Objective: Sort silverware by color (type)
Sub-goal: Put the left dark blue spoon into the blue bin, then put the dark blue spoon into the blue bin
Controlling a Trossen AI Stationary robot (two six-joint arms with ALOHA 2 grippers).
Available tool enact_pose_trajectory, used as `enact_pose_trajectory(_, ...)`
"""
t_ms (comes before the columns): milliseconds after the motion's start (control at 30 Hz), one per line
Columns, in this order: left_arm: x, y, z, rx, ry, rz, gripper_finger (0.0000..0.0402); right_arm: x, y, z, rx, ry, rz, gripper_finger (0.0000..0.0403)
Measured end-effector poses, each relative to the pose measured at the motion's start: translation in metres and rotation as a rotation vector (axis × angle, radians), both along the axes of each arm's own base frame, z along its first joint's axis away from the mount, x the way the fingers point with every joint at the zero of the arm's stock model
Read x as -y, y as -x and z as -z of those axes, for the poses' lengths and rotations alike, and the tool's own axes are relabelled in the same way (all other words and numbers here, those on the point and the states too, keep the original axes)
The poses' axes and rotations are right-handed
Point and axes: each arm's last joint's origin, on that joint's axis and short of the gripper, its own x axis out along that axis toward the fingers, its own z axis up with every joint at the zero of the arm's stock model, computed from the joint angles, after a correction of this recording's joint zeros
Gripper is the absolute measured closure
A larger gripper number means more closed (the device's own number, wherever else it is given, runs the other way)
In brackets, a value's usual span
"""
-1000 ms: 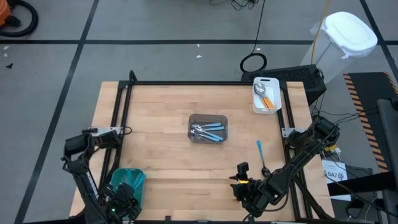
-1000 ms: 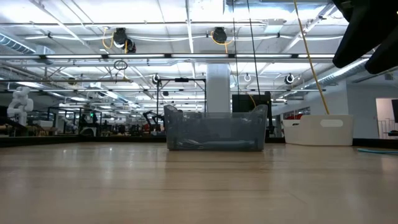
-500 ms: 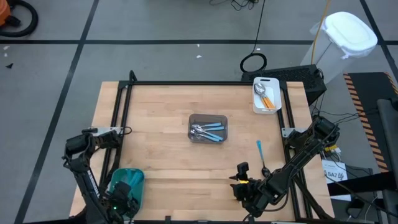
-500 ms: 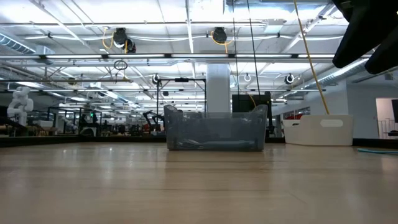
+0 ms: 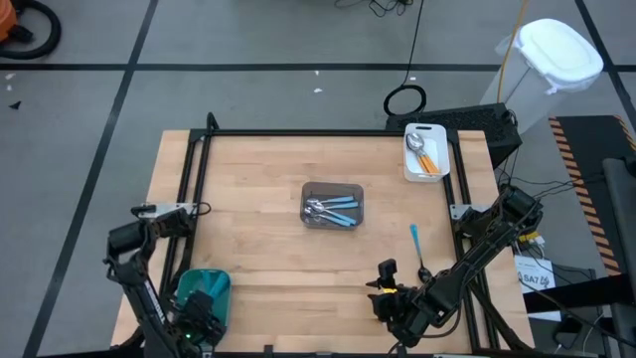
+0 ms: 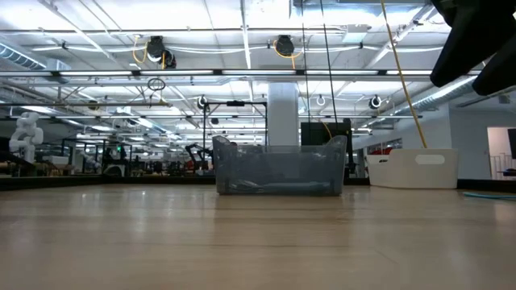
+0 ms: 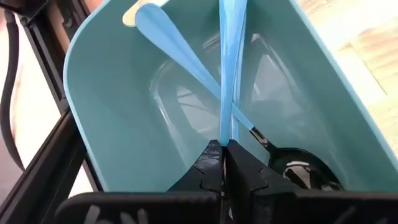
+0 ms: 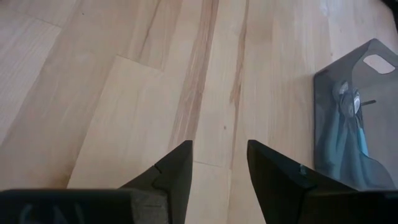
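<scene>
Teal bin holds two blue-handled spoons.

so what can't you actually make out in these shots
- High view: the left gripper hangs over the teal bin and hides what lies inside.
- Left wrist view: whether the shut fingers pinch a blue-handled spoon or only touch it.
- Low view: the grey bin has cloudy walls; its spoons can't be counted.
- High view: spoons in the white tray are too small to count.
</scene>
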Motion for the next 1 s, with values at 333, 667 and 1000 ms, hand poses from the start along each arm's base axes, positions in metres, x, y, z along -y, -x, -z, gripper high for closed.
enact_pose_trajectory(333, 0.006, -0.004, 0.006, 0.013, 0.050, -0.018, 0.0396, 0.000, 0.000, 0.000, -0.001, 0.012, -0.014, 0.0257)
enact_pose_trajectory(667, 0.002, -0.005, 0.005, -0.017, 0.034, -0.045, 0.0351, 0.000, -0.001, 0.000, -0.002, 0.014, -0.014, 0.0257)
enact_pose_trajectory(1000, -0.007, -0.012, 0.002, -0.054, -0.020, -0.022, 0.0294, 0.000, -0.001, 0.000, -0.002, 0.013, -0.014, 0.0257)
